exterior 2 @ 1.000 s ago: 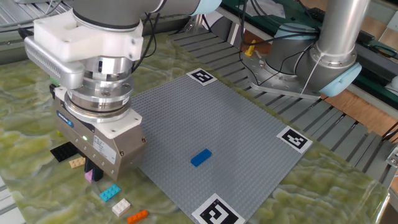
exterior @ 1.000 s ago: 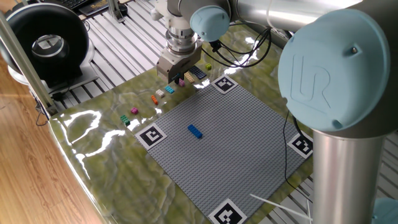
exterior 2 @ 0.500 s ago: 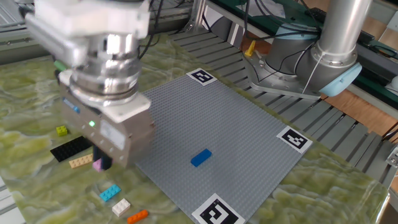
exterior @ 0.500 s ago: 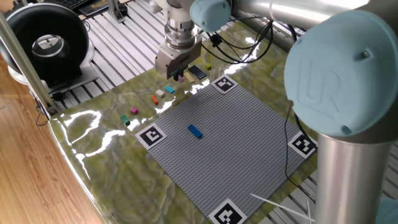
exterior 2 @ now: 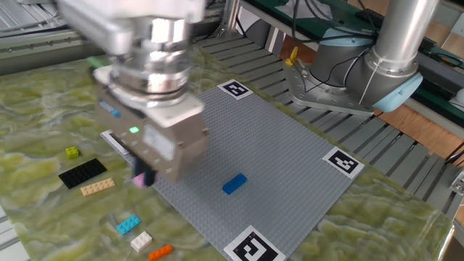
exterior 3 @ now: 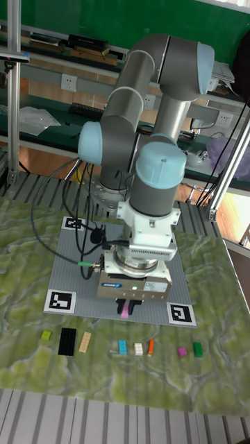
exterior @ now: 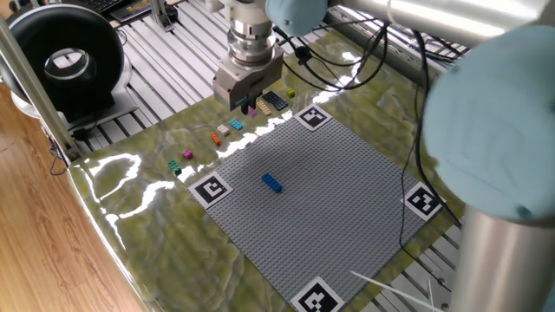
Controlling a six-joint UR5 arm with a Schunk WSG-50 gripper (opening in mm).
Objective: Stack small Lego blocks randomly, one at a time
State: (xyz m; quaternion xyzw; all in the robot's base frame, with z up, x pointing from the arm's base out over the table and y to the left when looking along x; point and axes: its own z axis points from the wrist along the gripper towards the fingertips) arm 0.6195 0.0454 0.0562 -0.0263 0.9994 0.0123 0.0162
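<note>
One pink block (exterior 3: 124, 313) sits pinched between the fingers of the gripper (exterior 3: 127, 309), lifted clear of the mat and hanging over the grey baseplate's (exterior 2: 290, 163) edge nearest the row of loose bricks. You probably want it seated on the blue block (exterior 2: 233, 183), which lies alone on the baseplate, towards the marker (exterior 2: 251, 246) at its near corner in the other fixed view; so bring the gripper directly above that brick, turn the pink block until its long side suits the blue one, descend straight, and press until the studs bite before you let go. Keep clear of the cyan block (exterior 2: 127, 225), white block (exterior 2: 141, 240) and orange block (exterior 2: 160, 251) waiting on the mat beside that edge. You cannot read the grip well: motion blur smears the gripper body there, and its fingertips cover part of the block, leaving only a patch of pink showing.
</note>
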